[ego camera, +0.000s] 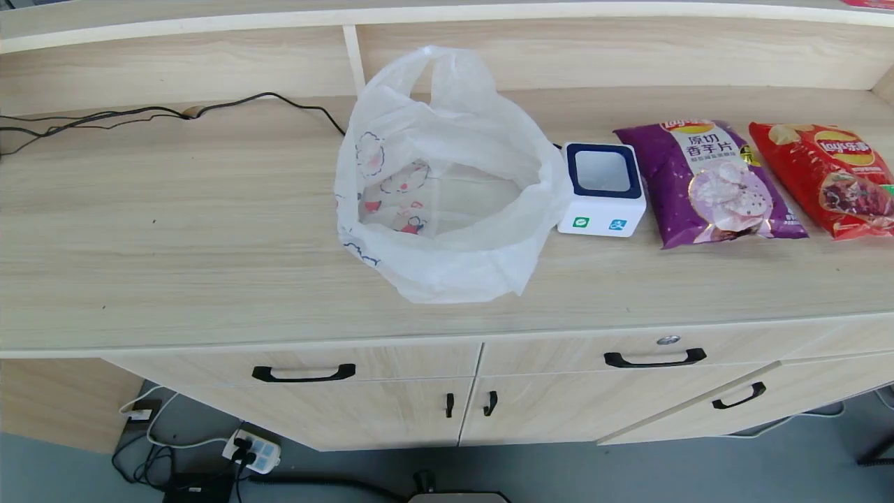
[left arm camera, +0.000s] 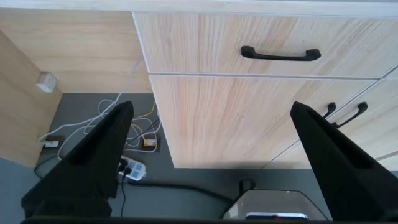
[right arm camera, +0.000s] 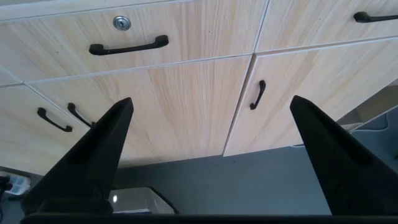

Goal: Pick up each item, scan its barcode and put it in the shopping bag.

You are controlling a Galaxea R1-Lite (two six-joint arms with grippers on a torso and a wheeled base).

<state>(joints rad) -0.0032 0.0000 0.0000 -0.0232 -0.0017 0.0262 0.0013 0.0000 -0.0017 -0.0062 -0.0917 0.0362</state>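
While both arms hang low facing the cabinet (left arm camera: 236,124), left gripper (left arm camera: 211,106) and right gripper (right arm camera: 211,99) show jaws spread wide, empty. Bag (ego camera: 454,279) stands mouth-up mid-counter with the scanner (ego camera: 602,188) against its right side, window up, probably so packs pass over it on the way in. Purple pack (ego camera: 719,185) lies just right of the scanner, red pack (ego camera: 831,175) beyond it. Counter (ego camera: 174,230) left of the bag gives swing room.

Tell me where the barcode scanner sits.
Head view: the barcode scanner stands on the counter, right of centre, between the shopping bag and the purple chip bag.
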